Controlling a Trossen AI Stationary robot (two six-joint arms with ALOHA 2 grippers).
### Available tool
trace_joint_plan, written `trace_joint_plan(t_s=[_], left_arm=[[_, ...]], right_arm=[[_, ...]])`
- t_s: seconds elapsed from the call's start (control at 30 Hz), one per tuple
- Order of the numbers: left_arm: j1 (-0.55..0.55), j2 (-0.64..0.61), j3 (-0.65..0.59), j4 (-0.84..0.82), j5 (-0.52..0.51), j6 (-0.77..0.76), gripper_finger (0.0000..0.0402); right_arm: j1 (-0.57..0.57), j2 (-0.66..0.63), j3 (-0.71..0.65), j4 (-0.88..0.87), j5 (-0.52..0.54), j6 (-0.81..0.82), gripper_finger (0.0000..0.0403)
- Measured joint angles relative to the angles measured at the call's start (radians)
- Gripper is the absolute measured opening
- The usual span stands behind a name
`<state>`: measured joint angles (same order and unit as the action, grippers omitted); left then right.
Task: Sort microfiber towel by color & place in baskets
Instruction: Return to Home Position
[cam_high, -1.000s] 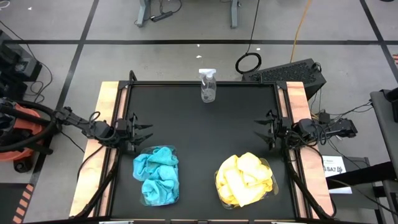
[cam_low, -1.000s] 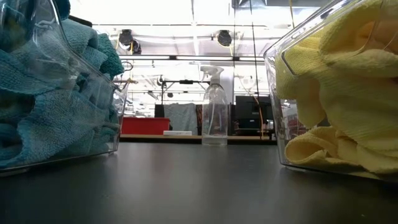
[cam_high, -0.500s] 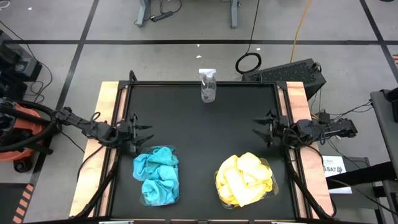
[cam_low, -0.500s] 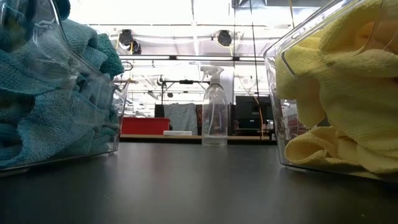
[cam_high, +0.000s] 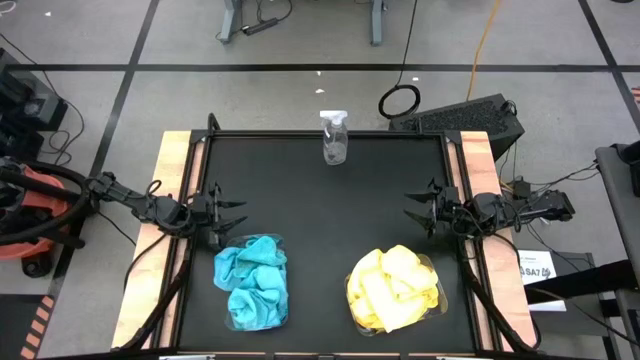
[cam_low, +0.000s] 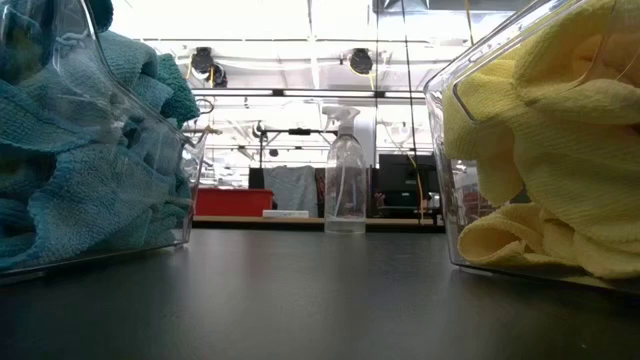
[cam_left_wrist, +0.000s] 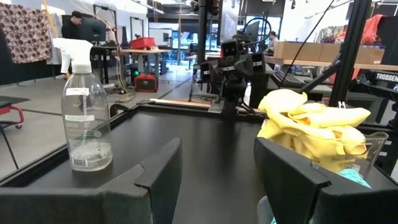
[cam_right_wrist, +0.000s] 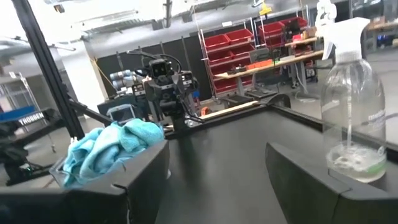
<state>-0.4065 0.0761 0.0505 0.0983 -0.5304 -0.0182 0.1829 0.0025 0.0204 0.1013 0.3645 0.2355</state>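
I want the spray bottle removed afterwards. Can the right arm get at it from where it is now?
Probably yes. The right gripper hangs open at the right side, and only bare tabletop lies between it and the spray bottle; the yellow-towel basket stands off that path.

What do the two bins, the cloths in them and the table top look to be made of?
Left bin, right bin: clear, glossy hard plastic; contents show through the walls. Blue cloths, yellow cloths: soft matte nubby fabric, probably microfiber, lying crumpled. Table top: smooth black, slight sheen; material unclear.
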Motion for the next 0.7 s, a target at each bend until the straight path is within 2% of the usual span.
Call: trace_joint_plan(t_s=[0.7], left_arm=[[0.0, 0.0, 0.0, -0.003, -0.001, 0.0, 0.0206]], right_arm=[[0.0, 0.0, 0.0, -0.002, 0.0, 0.041, 0.0258]])
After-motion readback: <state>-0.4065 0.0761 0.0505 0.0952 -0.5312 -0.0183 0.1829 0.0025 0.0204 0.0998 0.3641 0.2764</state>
